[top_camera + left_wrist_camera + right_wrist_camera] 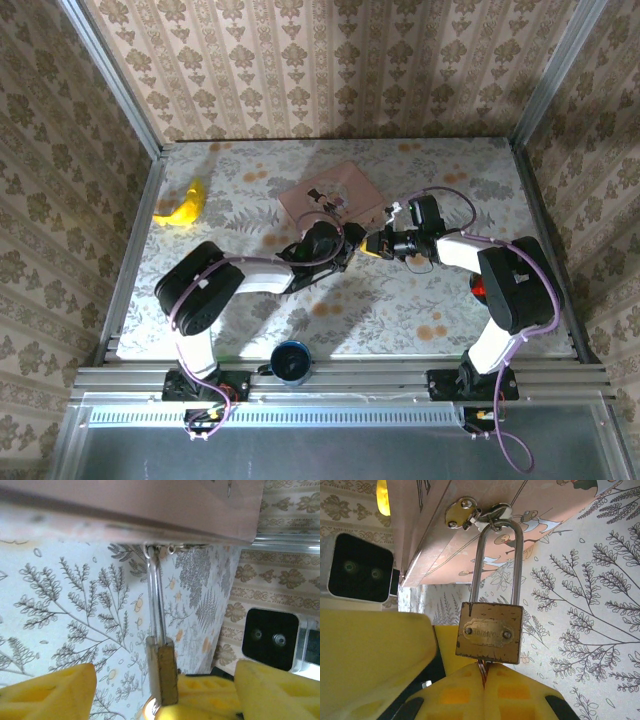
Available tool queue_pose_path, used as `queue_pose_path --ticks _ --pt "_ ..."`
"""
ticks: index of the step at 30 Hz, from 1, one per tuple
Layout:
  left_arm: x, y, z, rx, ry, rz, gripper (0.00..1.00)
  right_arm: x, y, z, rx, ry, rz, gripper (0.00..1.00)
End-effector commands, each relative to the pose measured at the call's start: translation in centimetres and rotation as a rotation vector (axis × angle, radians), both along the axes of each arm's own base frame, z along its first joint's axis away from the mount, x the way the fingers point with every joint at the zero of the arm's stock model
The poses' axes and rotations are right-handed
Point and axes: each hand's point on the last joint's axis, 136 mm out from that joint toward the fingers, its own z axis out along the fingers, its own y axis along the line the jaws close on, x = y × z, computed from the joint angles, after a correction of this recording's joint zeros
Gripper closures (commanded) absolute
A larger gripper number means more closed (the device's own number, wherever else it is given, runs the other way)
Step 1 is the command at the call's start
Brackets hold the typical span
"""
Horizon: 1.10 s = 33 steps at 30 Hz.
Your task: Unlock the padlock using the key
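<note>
Right wrist view, starting at the right tool: noted its yellow pads pressed together on the key, with just a thin coppery sliver of it visible between pad tips and lock. Judged the key to be seated in the keyway on the underside of the padlock; cannot tell whether turned at all.

Traced outward: brass body hanging just above the pads, then a steel shackle rising from it and looped through the hasp on the side wall of the pink box. Saw both shackle legs entering the body, no gap at either. Read as locked.

Left wrist view: found the left tool spread wide, one yellow finger to each side of the padlock seen edge-on, neither touching it. Gripping nothing.

Top external view: placed both tools nose to nose around the middle of the table, at the near corner of the box, the box itself lying toward the far edge.

Progress, as judgement:
- Key gripped and in the lock: done.
- Turning the key and springing the shackle: not done, as far as visible.
- Freeing the shackle from the hasp: not yet relevant.
- Expect the body to need steadying against the twist, given the left tool open and off it.
</note>
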Motion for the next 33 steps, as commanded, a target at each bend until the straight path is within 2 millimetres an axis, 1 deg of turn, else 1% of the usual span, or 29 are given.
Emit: queue_pose_path --ticks 1,2,3,4,10,14,20,23,26,29,33 --pt "-0.9 1.6 -0.9 0.044 0.041 0.014 0.12 1.7 0.1 1.5 0.049 -0.039 -0.011 1.00" --pt "-0.8 2.0 -0.6 0.054 0.031 0.017 0.09 1.8 0.2 1.6 0.064 -0.039 -0.009 1.00" --pt "-0.8 2.3 -0.4 0.069 0.019 0.022 0.02 1.8 0.3 1.7 0.083 -0.037 -0.003 1.00" --pt "-0.7 2.7 -0.2 0.084 0.007 0.026 0.00 1.8 0.4 1.9 0.102 -0.036 0.000 1.00" --pt "-0.2 5.7 1.2 0.210 -0.070 0.072 0.00 2.4 0.7 1.6 0.206 0.019 -0.016 1.00" --pt "-0.2 6.8 1.7 0.246 -0.091 0.093 0.00 3.0 0.6 0.9 0.245 0.070 -0.049 1.00" --pt "-0.2 8.0 1.6 0.258 -0.093 0.131 0.00 3.1 -0.4 -1.5 0.256 0.206 -0.119 1.00" --pt "-0.2 8.6 1.7 0.276 -0.096 0.142 0.00 2.7 -0.4 -2.4 0.268 0.256 -0.132 1.00" --pt "-0.2 9.1 2.1 0.293 -0.108 0.149 0.00 2.1 -0.5 -2.8 0.273 0.281 -0.137 1.00" --pt "-0.2 9.7 2.6 0.312 -0.124 0.157 0.00 1.2 -0.7 -3.1 0.261 0.295 -0.141 1.00" --pt "-0.3 10.3 3.3 0.327 -0.139 0.167 0.00 -0.5 -1.3 -3.8 0.194 0.292 -0.145 1.00"
